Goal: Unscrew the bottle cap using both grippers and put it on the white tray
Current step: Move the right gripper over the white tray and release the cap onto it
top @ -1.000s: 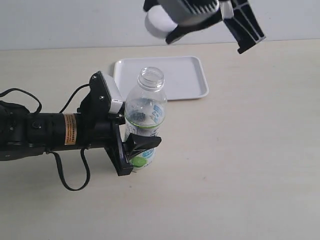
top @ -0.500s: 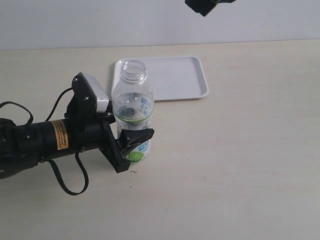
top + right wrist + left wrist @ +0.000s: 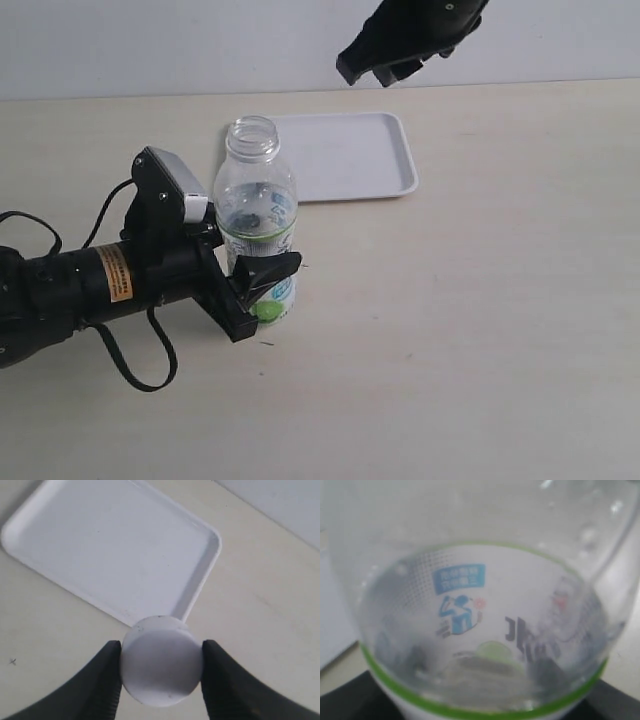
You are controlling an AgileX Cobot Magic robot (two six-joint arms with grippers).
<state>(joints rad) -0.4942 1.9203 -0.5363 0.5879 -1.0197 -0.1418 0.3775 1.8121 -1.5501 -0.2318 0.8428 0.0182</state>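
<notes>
The clear bottle [image 3: 256, 215] is held upright above the table with its neck open and no cap on it. My left gripper [image 3: 260, 285] is shut on the bottle's lower labelled part. In the left wrist view the bottle [image 3: 480, 615] fills the picture, green band and blue label close up. The white bottle cap [image 3: 161, 660] sits pinched between the two black fingers of my right gripper [image 3: 161, 672], held in the air just off a corner of the white tray [image 3: 115, 550]. In the exterior view the right gripper [image 3: 405, 40] hangs above the tray's [image 3: 345, 155] far edge, and the cap is hidden there.
The tray lies flat behind the bottle, with nothing on it. A black cable [image 3: 130, 350] loops on the table under the left arm. Bare beige tabletop [image 3: 480, 300] stretches to the right.
The left arm has drawn back to the left, taking the bottle with it. The right gripper came down and now shows above the tray's far edge.
</notes>
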